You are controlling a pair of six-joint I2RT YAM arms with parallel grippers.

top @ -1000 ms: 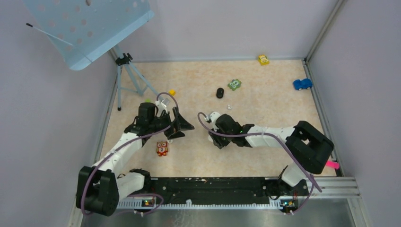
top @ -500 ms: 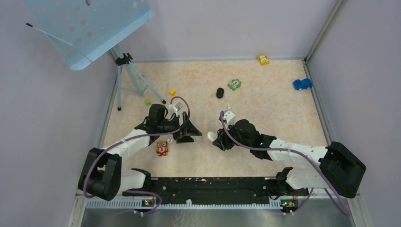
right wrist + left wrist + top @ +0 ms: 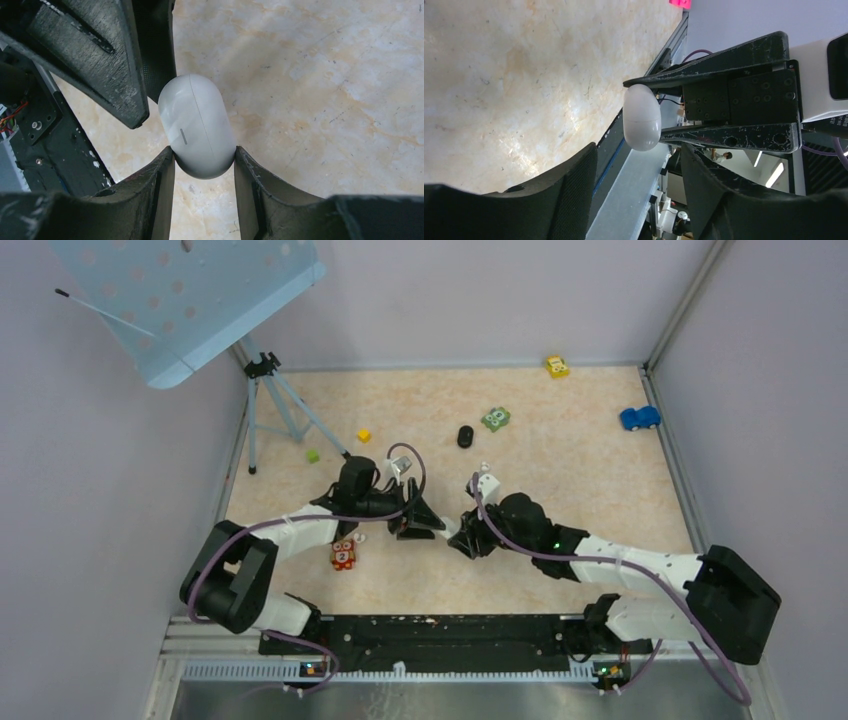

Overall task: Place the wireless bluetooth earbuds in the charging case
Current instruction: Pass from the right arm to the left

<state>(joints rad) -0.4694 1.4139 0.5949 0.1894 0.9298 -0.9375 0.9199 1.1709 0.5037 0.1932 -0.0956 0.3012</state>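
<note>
My right gripper (image 3: 204,160) is shut on the lower end of a closed white pill-shaped charging case (image 3: 196,125), held well above the floor. From above, the case (image 3: 452,529) shows as a white spot between the two grippers. My left gripper (image 3: 639,200) is open, its fingertips at the case (image 3: 641,117), not yet gripping it. One of its black fingers (image 3: 100,55) stands right beside the case's upper end. A tiny white earbud (image 3: 360,537) lies by the owl toy. Another white earbud (image 3: 484,467) lies behind the right wrist.
An orange owl block (image 3: 343,554) sits below the left arm. A black oval object (image 3: 465,436), green toy (image 3: 495,419), yellow car (image 3: 557,366), blue car (image 3: 639,418), yellow cube (image 3: 364,435) and green bit (image 3: 313,455) lie farther back. A tripod (image 3: 270,400) stands at the left.
The left gripper has travelled right, up to the case, and its jaws have narrowed. The right arm swung its elbow out to the right early on, then held the case nearly still.
</note>
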